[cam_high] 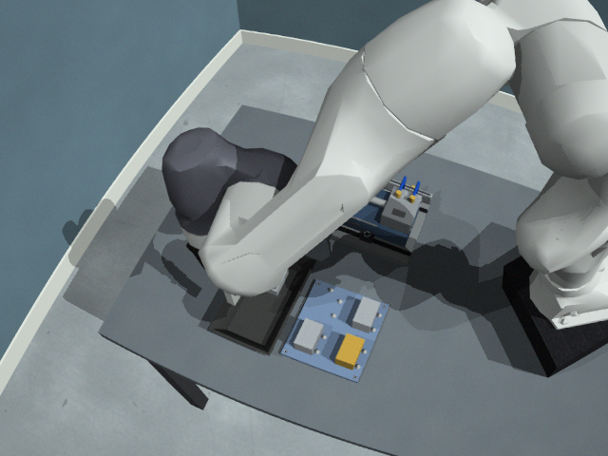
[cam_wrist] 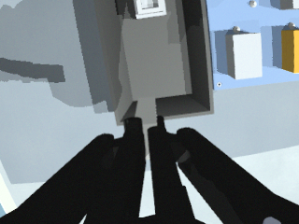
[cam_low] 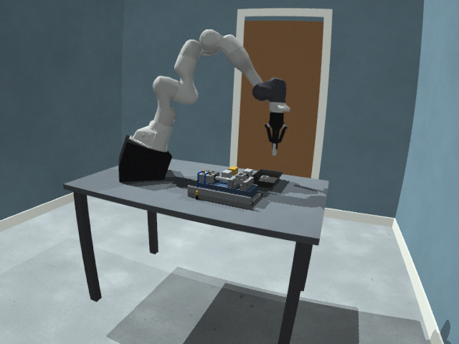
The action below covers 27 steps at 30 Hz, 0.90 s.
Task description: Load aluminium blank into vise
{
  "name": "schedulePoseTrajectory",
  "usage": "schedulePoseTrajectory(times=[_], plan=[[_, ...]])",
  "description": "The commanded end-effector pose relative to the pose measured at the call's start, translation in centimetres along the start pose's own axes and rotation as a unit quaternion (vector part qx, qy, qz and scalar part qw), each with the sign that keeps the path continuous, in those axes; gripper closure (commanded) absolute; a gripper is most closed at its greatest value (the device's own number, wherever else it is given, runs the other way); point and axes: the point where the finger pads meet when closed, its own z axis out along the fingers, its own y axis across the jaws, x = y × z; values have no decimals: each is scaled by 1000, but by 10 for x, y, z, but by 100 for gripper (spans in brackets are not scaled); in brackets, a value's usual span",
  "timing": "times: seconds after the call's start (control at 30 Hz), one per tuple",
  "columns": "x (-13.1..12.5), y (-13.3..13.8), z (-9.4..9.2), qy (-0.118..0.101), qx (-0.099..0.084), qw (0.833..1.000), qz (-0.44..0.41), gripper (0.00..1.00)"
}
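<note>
My gripper [cam_high: 233, 298] [cam_low: 274, 150] [cam_wrist: 148, 110] is shut and empty, high above the outfeed tray [cam_low: 272, 173] [cam_wrist: 201, 70]. A finished part [cam_low: 264, 178] [cam_wrist: 150, 7] lies in the tray, pocket up. On the blue infeed plate [cam_high: 307, 310] [cam_wrist: 229, 14] stand an aluminium blank [cam_high: 308, 334] [cam_low: 247, 171] [cam_wrist: 246, 56], a second aluminium blank [cam_high: 368, 313] [cam_low: 226, 173] and a brass blank [cam_high: 350, 350] [cam_low: 232, 170] [cam_wrist: 291, 51]. The vise [cam_high: 400, 211] [cam_low: 222, 188] is half hidden by the arm in the top view. A grey piece [cam_low: 242, 175] shows around its opening; its seating is unclear.
Small pins [cam_high: 333, 315] [cam_wrist: 252, 4] stand up from the plate. Blue hoses [cam_high: 402, 183] [cam_low: 198, 178] rise at one vise end block. The tray lies between the plate and the table's far end, with raised walls. The arm spans above the vise.
</note>
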Motion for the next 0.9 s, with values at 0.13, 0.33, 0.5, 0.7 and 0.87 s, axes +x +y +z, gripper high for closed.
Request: schedulePoseTrajectory(times=[0.13, 0.33, 0.5, 0.7, 0.87], plan=[[2, 4, -15, -4, -7, 1000, -16, 100], [2, 4, -29, -4, -7, 1000, -16, 100], [2, 4, -35, -4, -7, 1000, -16, 100], [2, 4, -39, -4, -7, 1000, -16, 100], [16, 1, -38, -3, -8, 1000, -16, 100]])
